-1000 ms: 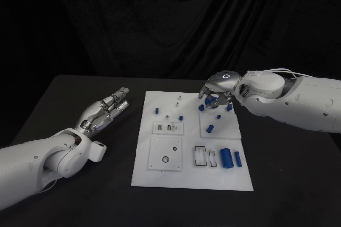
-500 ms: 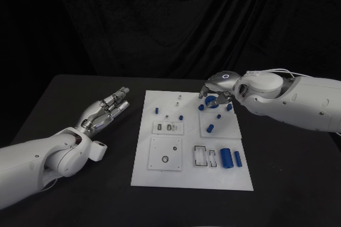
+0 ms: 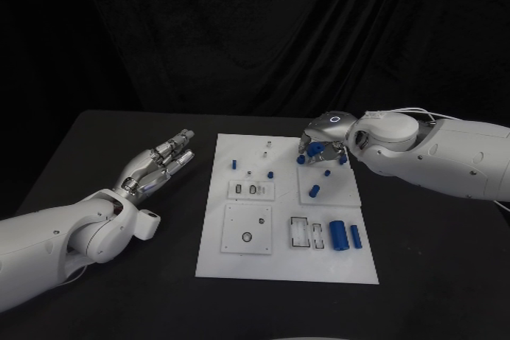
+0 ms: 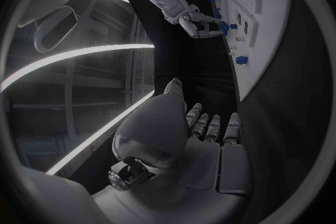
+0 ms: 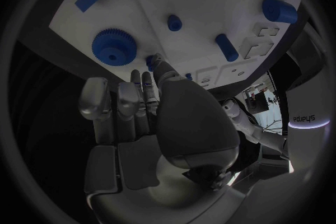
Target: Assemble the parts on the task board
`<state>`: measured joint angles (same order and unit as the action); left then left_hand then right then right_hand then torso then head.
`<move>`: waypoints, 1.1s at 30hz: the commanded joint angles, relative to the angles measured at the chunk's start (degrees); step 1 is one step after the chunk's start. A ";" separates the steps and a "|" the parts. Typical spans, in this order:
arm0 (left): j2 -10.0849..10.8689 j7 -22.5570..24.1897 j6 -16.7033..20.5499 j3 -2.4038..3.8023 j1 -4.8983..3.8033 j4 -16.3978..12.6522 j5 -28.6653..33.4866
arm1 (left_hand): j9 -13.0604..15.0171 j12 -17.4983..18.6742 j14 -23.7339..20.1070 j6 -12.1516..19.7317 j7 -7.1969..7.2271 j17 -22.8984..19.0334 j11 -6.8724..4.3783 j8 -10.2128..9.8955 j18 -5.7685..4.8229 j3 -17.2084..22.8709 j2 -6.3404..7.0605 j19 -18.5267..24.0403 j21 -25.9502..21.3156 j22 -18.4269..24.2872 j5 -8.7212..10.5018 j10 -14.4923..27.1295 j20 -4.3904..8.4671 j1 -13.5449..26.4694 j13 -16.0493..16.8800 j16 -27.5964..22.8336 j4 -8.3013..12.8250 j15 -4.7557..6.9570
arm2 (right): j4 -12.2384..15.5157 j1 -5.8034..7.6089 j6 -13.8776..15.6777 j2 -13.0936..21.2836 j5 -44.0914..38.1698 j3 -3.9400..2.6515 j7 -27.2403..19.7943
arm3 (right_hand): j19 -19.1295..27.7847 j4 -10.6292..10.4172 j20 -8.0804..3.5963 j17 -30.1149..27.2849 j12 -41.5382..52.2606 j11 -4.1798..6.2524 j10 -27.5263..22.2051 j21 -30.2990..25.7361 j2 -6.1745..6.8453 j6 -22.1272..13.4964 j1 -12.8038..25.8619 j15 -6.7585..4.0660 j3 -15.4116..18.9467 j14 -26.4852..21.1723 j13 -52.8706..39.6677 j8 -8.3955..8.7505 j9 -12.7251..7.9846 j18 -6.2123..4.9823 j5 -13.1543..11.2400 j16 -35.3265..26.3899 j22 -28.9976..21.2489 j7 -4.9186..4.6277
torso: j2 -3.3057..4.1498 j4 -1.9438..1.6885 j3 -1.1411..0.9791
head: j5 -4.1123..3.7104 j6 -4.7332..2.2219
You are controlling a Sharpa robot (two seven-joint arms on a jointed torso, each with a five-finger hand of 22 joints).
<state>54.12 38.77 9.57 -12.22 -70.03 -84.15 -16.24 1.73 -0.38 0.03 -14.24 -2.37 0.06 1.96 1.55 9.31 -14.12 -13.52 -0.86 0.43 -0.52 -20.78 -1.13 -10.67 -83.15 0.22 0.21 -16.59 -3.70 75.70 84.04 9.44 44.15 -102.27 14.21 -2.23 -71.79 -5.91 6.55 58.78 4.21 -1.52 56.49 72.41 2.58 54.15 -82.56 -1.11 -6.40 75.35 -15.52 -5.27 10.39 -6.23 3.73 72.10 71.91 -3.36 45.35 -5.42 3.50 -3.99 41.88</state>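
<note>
Head view: white rectangular task board (image 3: 287, 207) sits mid black table (image 3: 106, 141). Left hand (image 3: 159, 165) lies well left of the board, palm sideways, fingers straight and slightly apart, holding nothing. Right hand (image 3: 322, 144) hangs over the board's far right corner, fingers curled down around a small blue gear-like part (image 3: 315, 153); whether it actually grips it can't be told here. Other small blue parts: a peg (image 3: 233, 164) at far left, a short one (image 3: 271, 175) nearer the middle, a tilted cylinder (image 3: 315, 192) on the right plate, a fat blue cylinder (image 3: 339, 237) with a thin blue bar (image 3: 356, 237) just beside it at near right.

Left wrist view: left hand fingers (image 4: 210, 126) straight, side by side, nothing in them. Board edge (image 4: 269, 28) and the right hand (image 4: 196, 19) at its corner beyond.

Right wrist view: right hand fingers (image 5: 119, 101) extended near the board, thumb tip by a small blue peg (image 5: 150, 60). Blue toothed gear (image 5: 112, 46) lies on the board just beyond the fingertips, apparently not clasped. Grip state can't be settled.
</note>
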 commanded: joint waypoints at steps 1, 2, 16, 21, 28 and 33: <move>-0.14 7.74 -0.94 0.04 -0.13 0.08 -0.27 | 0.05 0.09 -0.03 -0.08 -0.34 -0.06 0.36 0.26 1.02 0.06 0.01 -0.03 0.34 -0.09 -0.23 0.02 -0.66 -0.56 0.07 -0.21 0.23 -0.60 | -0.16 -0.29 3.10 -0.09 -0.48 -0.04 -2.24 | -0.48 -0.12 0.02 0.41 0.27 0.08 0.76 0.40 0.00 0.64 1.13 -0.02 0.09 0.54 -0.14 -0.46 0.52 1.12 -0.20 0.49 0.33 -0.04 | 0.03 -0.02 0.02 | 0.05 0.11; -0.15 7.73 -0.96 0.04 -0.13 0.12 -0.27 | 0.05 0.09 -0.03 -0.08 -0.34 -0.06 0.36 0.26 1.02 0.06 0.01 -0.03 0.34 -0.09 -0.23 0.02 -0.66 -0.56 0.07 -0.21 0.23 -0.60 | -0.17 -0.33 3.32 -0.12 -0.48 -0.04 -2.39 | -0.40 -0.13 0.01 0.29 0.24 0.07 0.82 0.33 0.03 0.40 1.22 -0.02 0.10 0.48 -0.15 -0.32 0.57 1.10 -0.20 0.44 0.29 -0.07 | 0.04 0.00 0.02 | 0.05 0.12; -0.33 7.34 -1.39 0.04 -0.13 0.52 -0.27 | 0.02 0.09 -0.03 0.13 -0.44 -0.06 0.60 0.22 1.02 -0.01 0.10 -0.09 0.39 -0.12 -0.23 0.02 -0.97 -0.64 0.07 -0.21 0.18 -0.82 | -0.59 -0.76 2.77 -0.79 -0.48 -0.04 -1.83 | 0.05 0.64 -0.01 -0.04 -0.46 -0.70 0.10 -0.23 0.19 -1.85 1.10 0.51 -0.21 0.15 -0.31 0.97 1.17 0.98 -0.18 0.43 0.30 0.19 | 0.08 -0.01 0.04 | -0.10 0.27; -0.41 7.15 -1.63 0.04 -0.13 0.63 -0.27 | 0.03 0.08 -0.03 0.11 -0.68 -0.06 0.78 0.22 1.03 -0.04 0.10 -0.13 0.42 -0.14 -0.23 -0.02 -1.21 -0.69 0.08 -0.21 0.15 -0.97 | -0.97 -0.95 1.90 -1.13 -0.48 -0.04 -1.21 | 0.37 0.94 0.00 -0.40 -0.69 -1.15 -0.80 -0.64 0.13 -3.27 1.28 0.89 -0.30 -0.12 -0.38 1.54 1.18 0.89 -0.19 0.31 0.21 0.57 | 0.10 0.01 0.06 | -0.03 0.36; -0.45 7.05 -1.87 0.04 -0.12 0.70 -0.27 | 0.12 0.02 -0.03 -0.52 -1.56 -0.06 1.21 0.34 1.06 -0.11 0.10 -0.26 0.54 -0.21 -0.23 -0.26 -1.67 -0.81 0.14 -0.21 0.13 -1.15 | -1.39 -1.17 1.22 -1.46 -0.48 -0.04 -0.93 | 0.27 2.14 0.02 -0.49 -0.55 -1.17 -1.37 -0.73 -0.61 -2.11 0.23 0.93 -1.23 -0.21 -0.49 0.97 1.72 0.90 -0.16 0.39 0.56 0.39 | 0.10 -0.03 0.07 | -0.09 0.43; -0.48 7.01 -1.97 0.04 -0.12 0.75 -0.27 | 0.12 0.00 -0.03 -0.58 -1.66 -0.06 1.33 0.35 1.06 -0.12 0.10 -0.32 0.58 -0.24 -0.23 -0.36 -1.79 -0.84 0.17 -0.21 0.13 -1.22 | -1.81 -1.28 1.60 -1.73 -0.48 -0.04 -1.24 | -0.62 2.75 -0.02 0.16 -0.35 -0.98 -0.28 -0.03 -1.40 -0.78 -0.29 0.80 -2.18 0.36 -0.53 0.50 2.18 1.10 -0.16 0.95 1.51 0.06 | 0.13 -0.06 0.06 | -0.16 0.39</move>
<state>53.73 38.77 8.45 -12.22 -70.03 -83.35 -16.26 1.79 -0.38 0.02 -14.73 -3.68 0.08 2.89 1.55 9.31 -14.12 -13.30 -1.07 0.65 -0.68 -20.78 -1.65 -12.11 -83.37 0.30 0.21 -16.59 -4.52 73.98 82.92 11.07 42.45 -102.32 14.20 -4.08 -72.16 -3.19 6.51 58.89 3.82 -2.48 55.98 72.17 1.59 53.22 -82.82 -0.16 -8.50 75.36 -16.01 -4.60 12.55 -6.25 3.73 72.85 73.34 -3.40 45.46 -5.44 3.57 -4.11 42.31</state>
